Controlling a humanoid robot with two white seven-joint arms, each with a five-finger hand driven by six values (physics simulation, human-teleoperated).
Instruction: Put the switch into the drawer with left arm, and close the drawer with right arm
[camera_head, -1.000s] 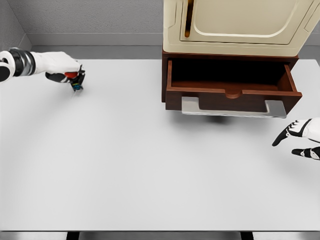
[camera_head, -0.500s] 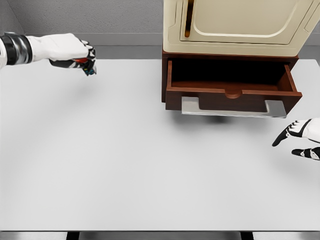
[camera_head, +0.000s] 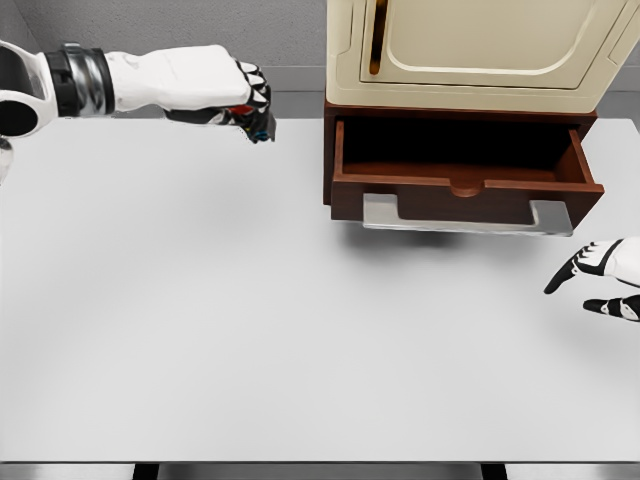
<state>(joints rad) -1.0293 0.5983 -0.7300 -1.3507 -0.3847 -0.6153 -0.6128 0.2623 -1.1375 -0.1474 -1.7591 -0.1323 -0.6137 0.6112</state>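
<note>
White left hand (camera_head: 215, 92) above counter (camera_head: 250, 320), fingers clamped on switch (camera_head: 260, 127). Brown drawer (camera_head: 465, 175) open. Right hand (camera_head: 605, 275) at right edge, fingers apart.

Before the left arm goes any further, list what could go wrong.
The switch shows only as a small piece past the left hand's curled fingers, so it might slip out short of the drawer. The hand may also clip the drawer's near side wall or the cream cabinet overhanging it.

Matt white table (camera_head: 250, 330), dark reddish wood drawer (camera_head: 465, 185), glossy cream cabinet (camera_head: 480, 50) above.
</note>
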